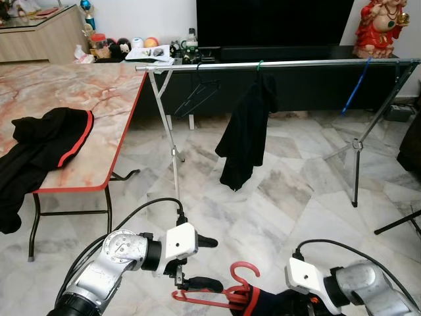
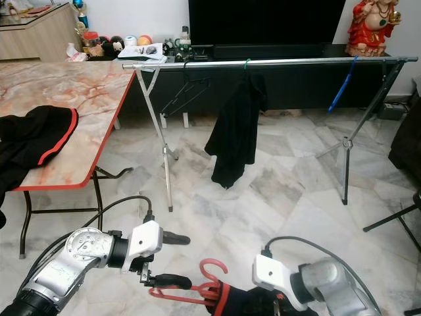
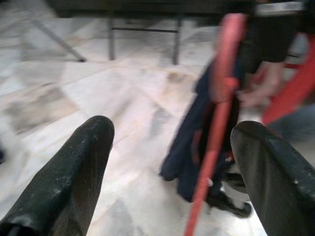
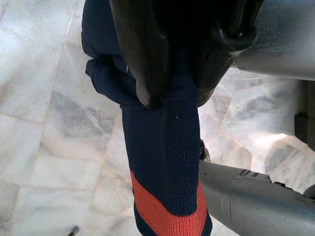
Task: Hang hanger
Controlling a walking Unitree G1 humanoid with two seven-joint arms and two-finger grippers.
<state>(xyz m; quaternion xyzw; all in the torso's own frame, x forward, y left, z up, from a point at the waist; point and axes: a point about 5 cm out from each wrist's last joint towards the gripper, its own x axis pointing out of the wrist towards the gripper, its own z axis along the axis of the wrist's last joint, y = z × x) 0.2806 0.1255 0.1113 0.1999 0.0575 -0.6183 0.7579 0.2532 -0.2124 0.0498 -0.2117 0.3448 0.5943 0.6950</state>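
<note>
Rail [image 1: 296, 64]: black garment [image 1: 245, 135] hanging | left pincer [image 1: 202, 262] released by red hanger [image 1: 227, 289] | right pincer [image 4: 172, 98] grasping navy garment [image 4: 165, 162]

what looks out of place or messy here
A black garment with red trim lies crumpled on the marble table, half slumped over its edge, not hung. On the rail, the black top hangs bunched and lopsided.

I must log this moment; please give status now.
Left gripper open beside red hanger. Right gripper shut on navy garment on that hanger. Rail ahead, black garment already hanging.
</note>
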